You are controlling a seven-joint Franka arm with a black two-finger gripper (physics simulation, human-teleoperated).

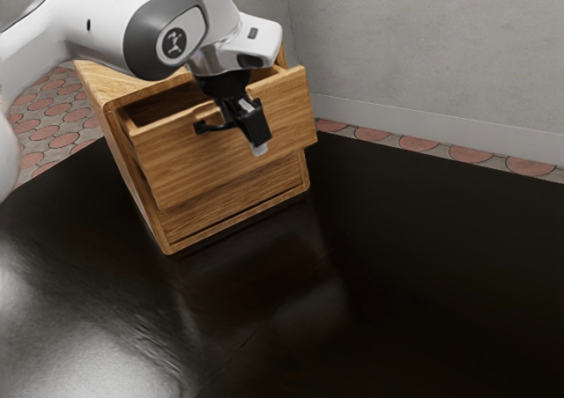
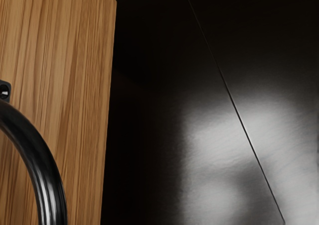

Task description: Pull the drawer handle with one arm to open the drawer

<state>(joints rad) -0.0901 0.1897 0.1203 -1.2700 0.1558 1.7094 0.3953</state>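
A wooden cabinet [image 1: 141,182] with two drawers stands at the back of the dark table. The upper drawer [image 1: 189,156] is pulled out partway, and its hollow inside shows behind the front panel. Its black handle [image 1: 210,124] runs across the front panel. My gripper [image 1: 249,123] comes down from above, shut on that handle at the end toward the exterior view's right. In the wrist view the curved black handle [image 2: 42,170] sits just under my hand against the wooden drawer front [image 2: 60,60]. The lower drawer [image 1: 233,195] is shut.
The glossy black table [image 1: 397,266] stretches in front of the cabinet and toward the exterior view's right, and it also shows as the table [image 2: 209,135] beside the drawer front. A grey wall [image 1: 423,37] and a patterned floor [image 1: 493,158] lie behind.
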